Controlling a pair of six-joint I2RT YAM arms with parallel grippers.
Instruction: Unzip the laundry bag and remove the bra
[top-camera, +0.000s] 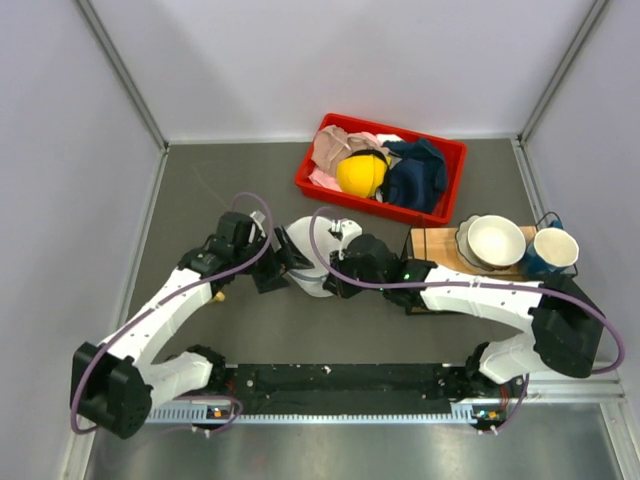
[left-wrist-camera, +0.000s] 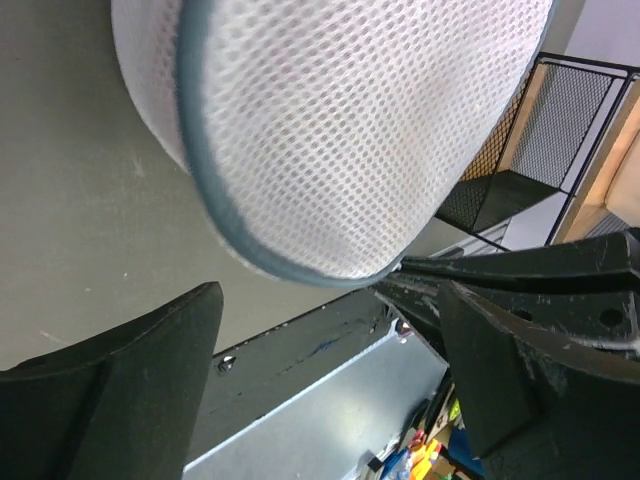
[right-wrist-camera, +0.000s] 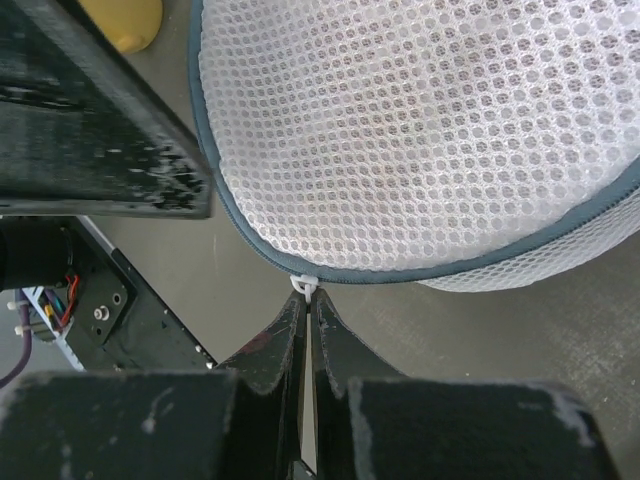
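Mesh laundry bag at the centre of the table, a gripper on either side.
The left gripper sits at the bag's 9 o'clock, jaws wide apart, just beside the mesh. The right gripper, at 3 o'clock, has its fingers pinched together on the white zipper pull at the grey-blue zipper seam. A red bin lies toward 1 o'clock.

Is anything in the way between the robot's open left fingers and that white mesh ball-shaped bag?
Nothing visible. The white mesh ball-shaped laundry bag sits right in front of the open left fingers, only bare grey table between. The right fingers pinch its zip tab.
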